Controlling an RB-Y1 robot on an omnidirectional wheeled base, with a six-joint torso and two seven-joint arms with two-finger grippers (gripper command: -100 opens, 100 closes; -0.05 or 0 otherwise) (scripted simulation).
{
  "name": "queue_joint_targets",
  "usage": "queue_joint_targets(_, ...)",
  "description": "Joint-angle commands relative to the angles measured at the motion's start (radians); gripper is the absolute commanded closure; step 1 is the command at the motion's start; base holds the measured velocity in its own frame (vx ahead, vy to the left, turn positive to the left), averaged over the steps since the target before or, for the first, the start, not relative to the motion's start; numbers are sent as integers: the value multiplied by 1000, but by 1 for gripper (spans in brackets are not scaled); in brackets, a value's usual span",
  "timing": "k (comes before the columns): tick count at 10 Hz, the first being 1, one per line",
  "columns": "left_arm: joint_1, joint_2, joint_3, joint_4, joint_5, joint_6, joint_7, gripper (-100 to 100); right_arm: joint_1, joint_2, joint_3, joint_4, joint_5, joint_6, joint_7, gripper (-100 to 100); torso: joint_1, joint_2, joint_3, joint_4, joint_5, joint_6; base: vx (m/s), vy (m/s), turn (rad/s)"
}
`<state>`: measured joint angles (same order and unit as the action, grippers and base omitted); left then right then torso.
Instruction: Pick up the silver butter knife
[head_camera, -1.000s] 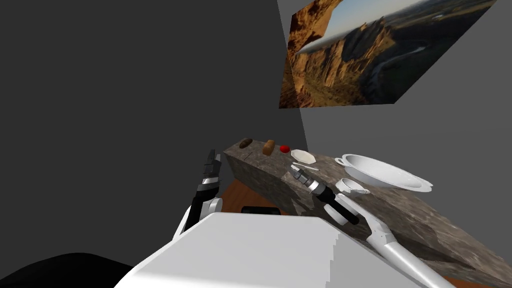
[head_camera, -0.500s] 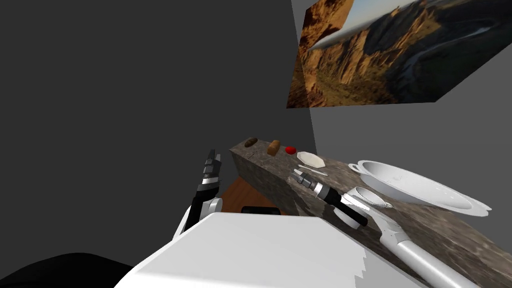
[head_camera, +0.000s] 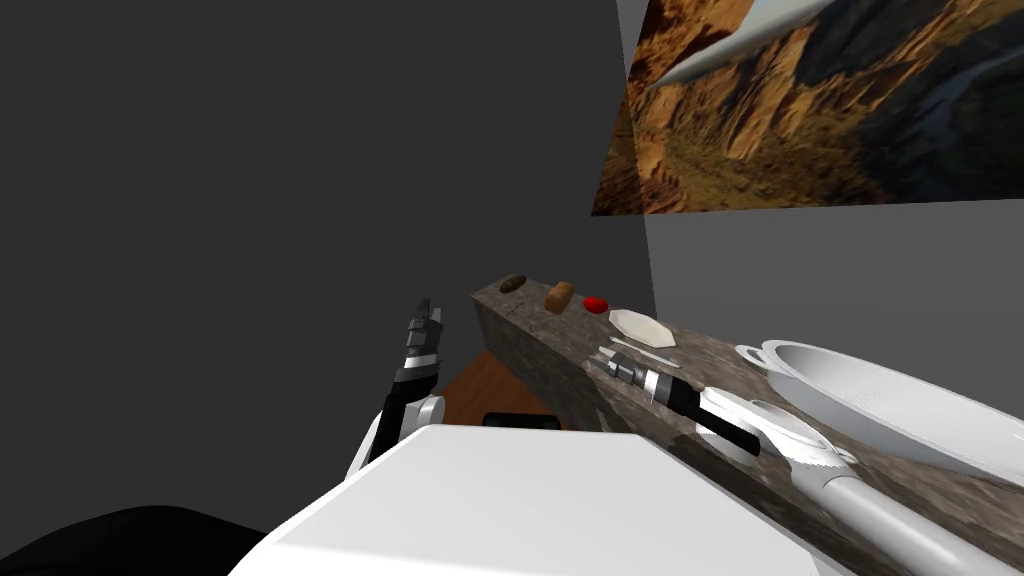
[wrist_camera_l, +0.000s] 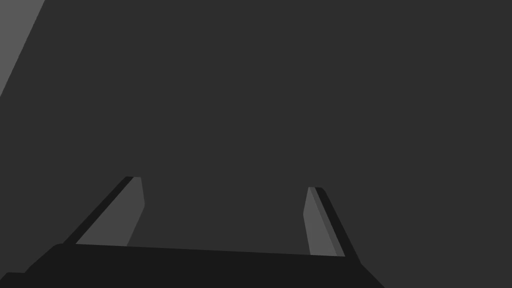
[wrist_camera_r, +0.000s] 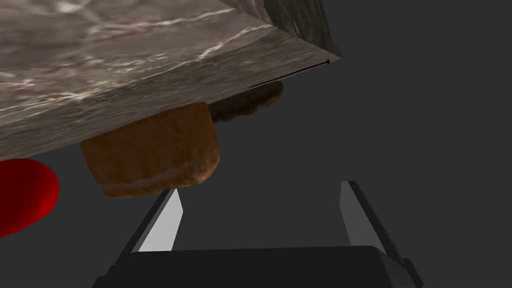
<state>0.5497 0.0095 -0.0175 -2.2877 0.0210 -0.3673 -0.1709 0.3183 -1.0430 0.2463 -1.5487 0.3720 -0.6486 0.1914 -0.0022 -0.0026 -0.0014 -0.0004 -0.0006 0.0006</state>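
Since a second ago our own view has swung, so the worktop and all it carries sit further toward 3 o'clock in the head view. The things themselves lie as they did.

The thin, pale, flat butter knife lies untouched on the mottled grey-brown stone worktop, just at 6 o'clock of a white eight-sided plate. Our right tool has stayed near the knife's end, at about its 8 o'clock, over the worktop's front edge. We cannot tell whether it touches the stone. In the right wrist view its two light grey fingers stand apart with nothing between them.

From the plate toward 10 o'clock along the worktop come three things:
- a small red round thing
- a brown rounded loaf
- a dark brown oval lump near the far end

The right wrist view looks past the fingertips at these three, with the loaf nearest.

At the knife's 4 o'clock a small white cup stands partly behind our right forearm. Beyond it is a wide white bowl with side handles, which runs off the picture's edge. A large picture of a brown canyon hangs on the grey wall at 1 o'clock.

Our left tool is raised off the worktop at its 9 o'clock. In the left wrist view its fingers are apart and hold nothing.
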Motion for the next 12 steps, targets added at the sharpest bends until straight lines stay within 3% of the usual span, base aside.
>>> queue_joint_targets(1,0,0,0,0,0,0,0,0,0,-46,8,17,10,0,-9,-100,0,0,0,0,0,0,-3,-12,140)
queue_joint_targets(2,0,0,0,0,0,0,0,0,-8,-75,27,63,33,-11,-19,-100,0,0,0,0,0,1,-1,-7,257)
queue_joint_targets(3,0,0,0,0,0,0,0,0,-8,-100,27,63,33,-11,-19,-100,0,0,0,0,0,0,0,-11,124)
queue_joint_targets(4,0,0,0,0,0,0,0,0,-15,-137,46,106,55,-23,-31,-100,0,0,0,0,0,1,3,-8,218)
queue_joint_targets(5,0,0,0,0,0,0,0,0,-15,-151,46,108,55,-23,-31,-100,0,0,0,0,0,0,3,-10,140)
queue_joint_targets(6,0,0,0,0,0,0,0,0,-21,-181,66,152,77,-36,-44,-100,0,0,0,0,0,1,4,-8,199)
queue_joint_targets(7,0,0,0,0,0,0,0,0,-21,-201,66,152,77,-36,-44,-100,0,-1,0,0,0,0,6,-11,124)
queue_joint_targets(10,0,0,0,0,0,0,0,0,-31,-291,107,234,121,-63,-73,-100,0,-1,0,0,0,1,9,-7,176)
queue_joint_targets(11,0,0,0,0,0,0,0,0,-31,-293,107,236,121,-63,-73,-100,1,-1,-1,0,0,1,11,-9,98)
queue_joint_targets(12,0,0,0,0,0,0,0,0,-34,-334,129,276,142,-76,-89,-100,1,-1,-1,0,0,1,13,-7,179)
